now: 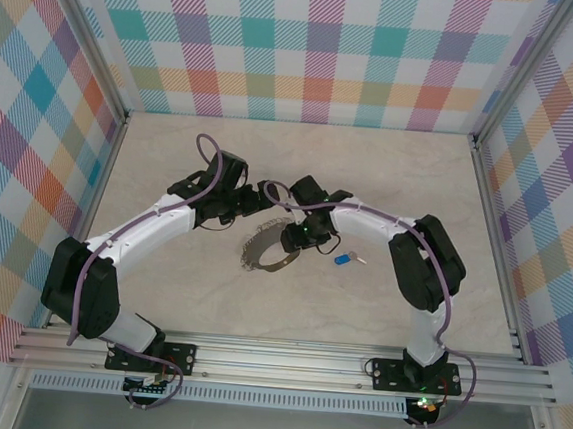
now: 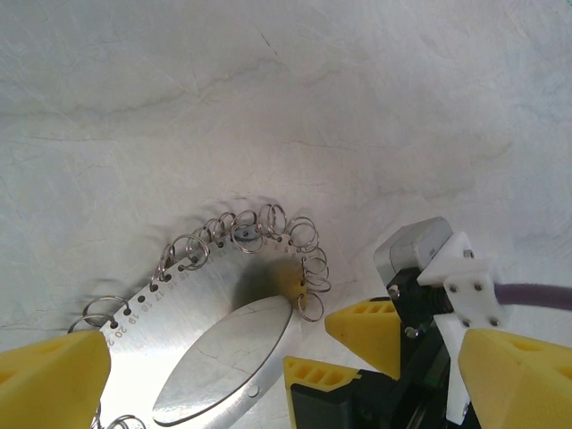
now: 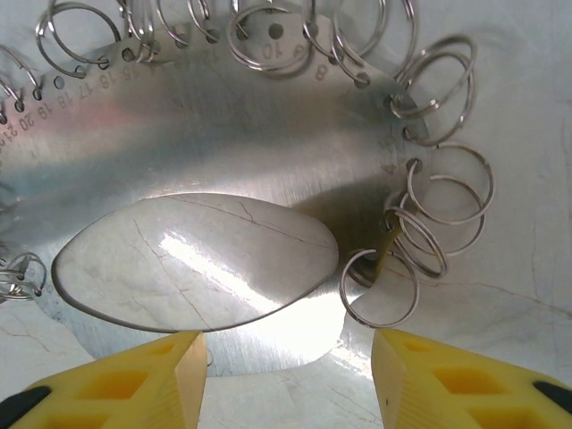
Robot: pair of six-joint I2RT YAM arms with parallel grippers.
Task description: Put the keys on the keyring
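The blue-headed key [image 1: 343, 260] lies loose on the counter [image 1: 172, 144], just right of the ring [image 1: 266, 253] and apart from it. The right claw [image 3: 284, 380] hangs over the ring's edge, partly open and holding nothing. Beyond, the left claw [image 2: 281, 357] gapes wide, empty. The ring lies thin and flat, so a pinch could skid off it or snag the little loops [image 3: 420, 232] and shove it aside.

The keyring [image 3: 223, 143] is gleaming silver, the key [image 1: 343, 260] showing blue, the right gripper's fingers [image 3: 116, 384] glowing yellow, table [image 1: 209, 298] showing veined beige, walls [image 1: 321, 47] wearing pastel plaid.
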